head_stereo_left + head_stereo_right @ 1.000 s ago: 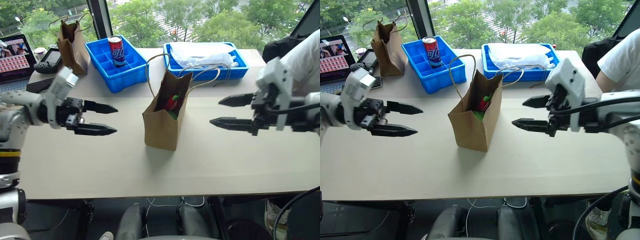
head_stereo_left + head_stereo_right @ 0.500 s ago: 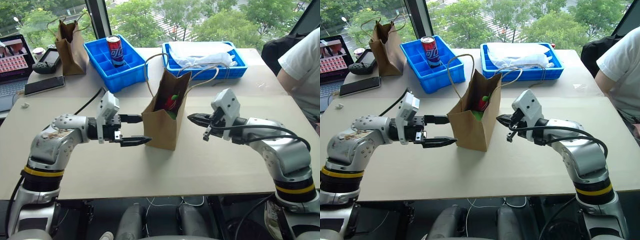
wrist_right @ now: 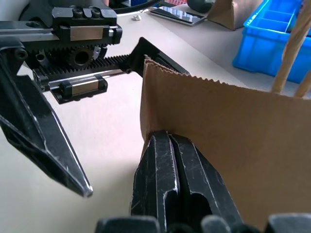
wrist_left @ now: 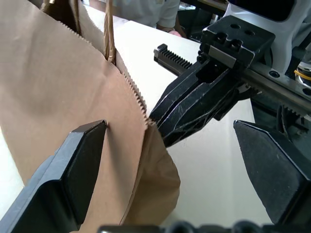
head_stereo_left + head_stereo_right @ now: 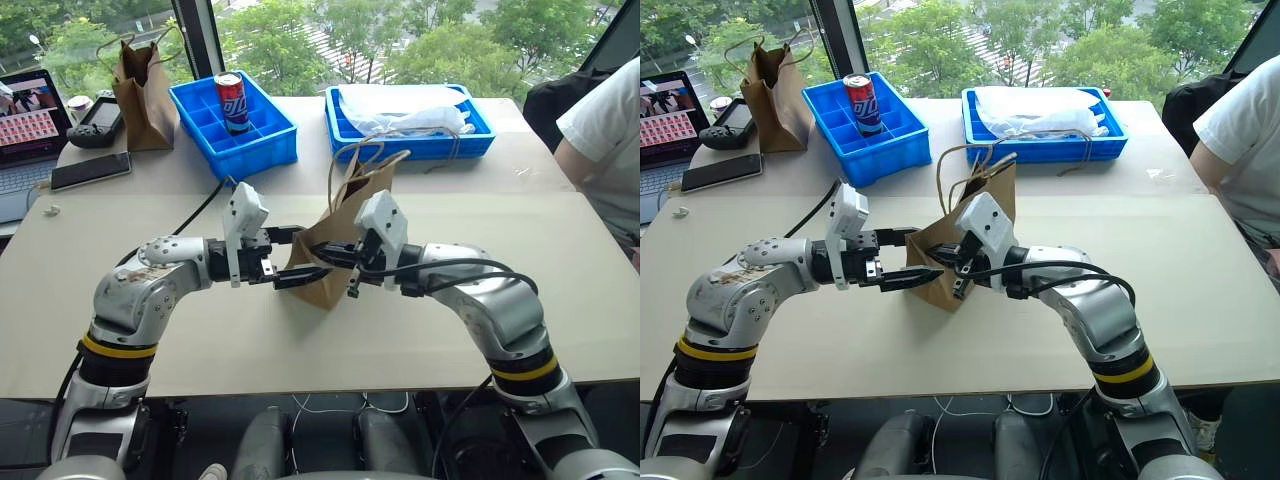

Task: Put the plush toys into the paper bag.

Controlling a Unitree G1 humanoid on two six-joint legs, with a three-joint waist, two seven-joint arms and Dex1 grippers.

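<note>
The brown paper bag (image 5: pixel 345 215) stands crumpled and leaning at the table's middle, its loop handles (image 5: pixel 362 155) bunched on top. My right gripper (image 5: pixel 328 254) is shut on the bag's serrated top edge at a corner fold (image 3: pixel 146 131), its fingers (image 3: pixel 175 184) pressed together. My left gripper (image 5: pixel 308 252) is open on the bag's left side. One finger (image 4: pixel 73 179) lies against the bag's paper wall (image 4: pixel 53 92) and the other finger (image 4: pixel 272 170) stands beyond the right gripper (image 4: pixel 160 124). The plush toys are hidden.
At the back left stands a narrower brown bag (image 5: pixel 143 85), with a phone (image 5: pixel 90 170) and a laptop (image 5: pixel 25 110) nearby. One blue tray (image 5: pixel 270 140) holds a can (image 5: pixel 232 100); another (image 5: pixel 480 125) holds white plastic. A person (image 5: pixel 600 120) sits at right.
Both grippers have moved in from the sides to the bag. The right one has shut and now pinches its edge. The bag has crumpled and leaned, hiding the toys seen in its mouth.
</note>
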